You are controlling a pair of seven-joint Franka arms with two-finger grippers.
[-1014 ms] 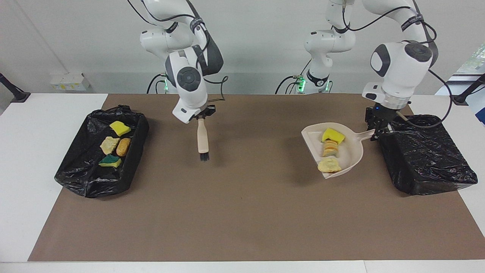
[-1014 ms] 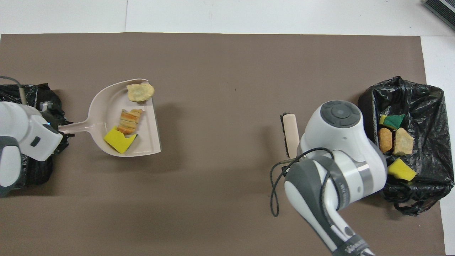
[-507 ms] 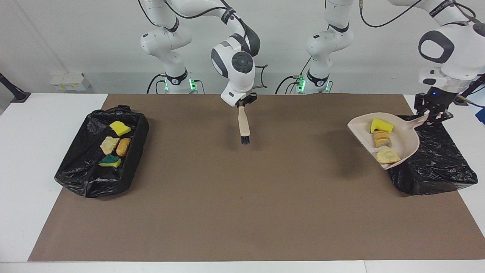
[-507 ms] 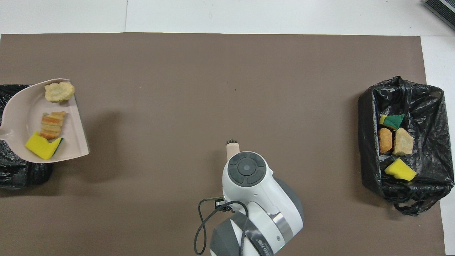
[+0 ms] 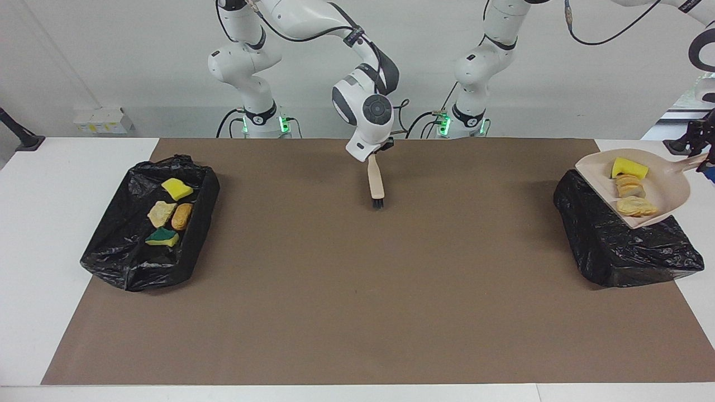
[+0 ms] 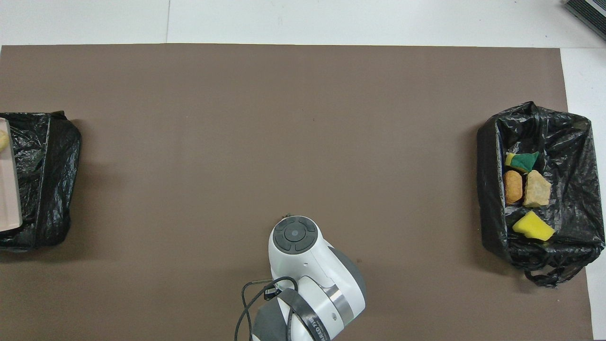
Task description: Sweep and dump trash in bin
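Bins first: I count two black-bagged bins on the brown mat (image 5: 357,312), one at each end of the bench (image 5: 33,234). The bin at the right arm's end (image 5: 131,259) holds four scraps: a yellow sponge chunk (image 5: 177,188), a beige lump (image 5: 161,213), an orange-brown croquette (image 5: 182,216) and a green-and-yellow sponge piece (image 5: 162,238). At mid-bench, close to the robots' edge of the mat, my right gripper (image 5: 375,151) is pinched shut on the handle of the one brush (image 5: 375,183), which hangs bristles down over the mat. At the left arm's end, my left gripper (image 5: 705,146) sits at the frame edge, clamped on the handle of the one dustpan (image 5: 667,190), which is raised and tilted over the second bin (image 5: 609,245). Three scraps ride in the pan: a yellow sponge (image 5: 629,167), a ridged tan piece (image 5: 630,185) and a beige lump (image 5: 635,206) lowest, near the pan's lip. That makes seven scraps of trash, none on the mat. Between the two bins the mat gives wide room, and white bench margin shows outside each bin.
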